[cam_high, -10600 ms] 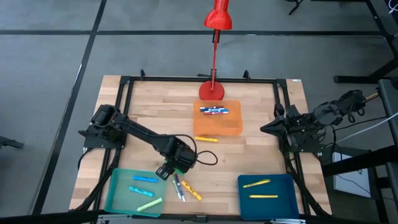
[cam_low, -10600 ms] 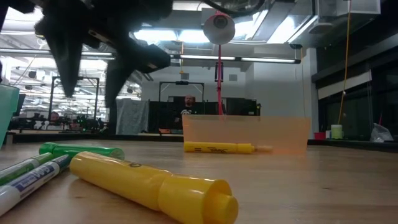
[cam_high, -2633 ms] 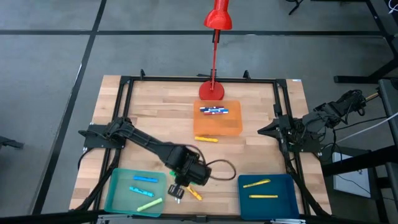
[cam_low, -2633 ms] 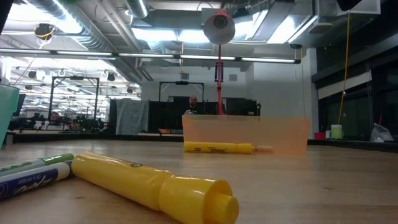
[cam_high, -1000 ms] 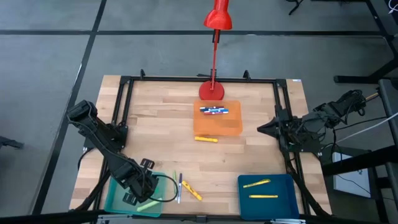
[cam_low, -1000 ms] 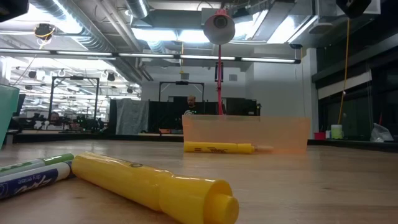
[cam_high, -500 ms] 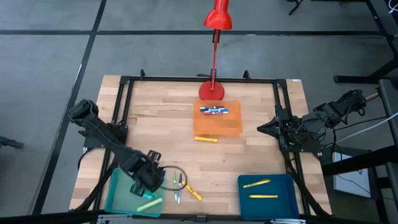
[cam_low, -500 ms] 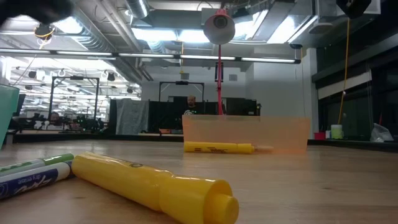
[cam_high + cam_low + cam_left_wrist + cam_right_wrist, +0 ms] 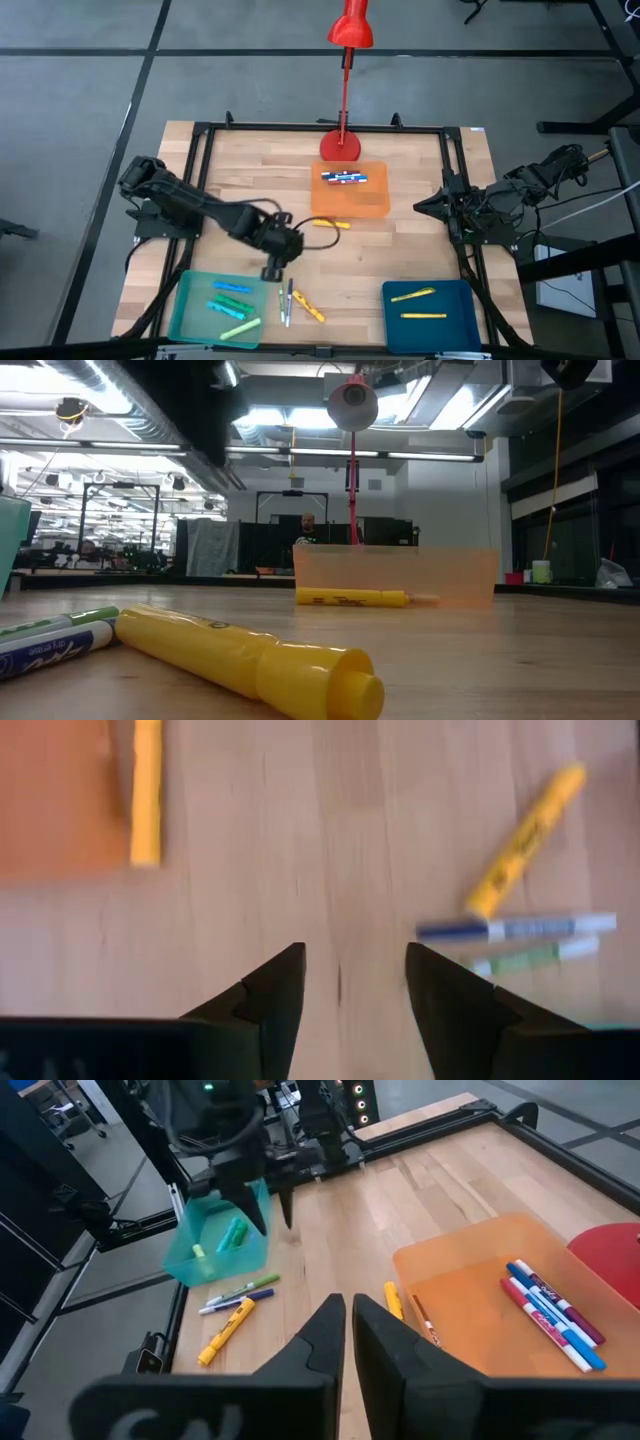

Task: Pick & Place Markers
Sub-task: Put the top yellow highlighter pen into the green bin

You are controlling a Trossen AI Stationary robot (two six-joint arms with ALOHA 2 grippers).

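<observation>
High view: left gripper (image 9: 272, 272) hangs empty above bare table, between teal tray (image 9: 183, 310) and orange tray (image 9: 372, 205).
Loose markers (image 9: 298, 302) lie just near of it; fingers part open. Right gripper (image 9: 424, 207) is parked at right edge. Low view: fat yellow marker (image 9: 250, 660) lies closest, one more by the orange tray; left gripper's fingers blurred at upper left. Left wrist: open fingers (image 9: 275, 990), nothing held. Right wrist: fingers (image 9: 325, 1335) nearly touching, empty; blue-pink markers inside orange tray are clear. Risk, my read: clustered markers, a descent could nudge neighbours or pinch two.
</observation>
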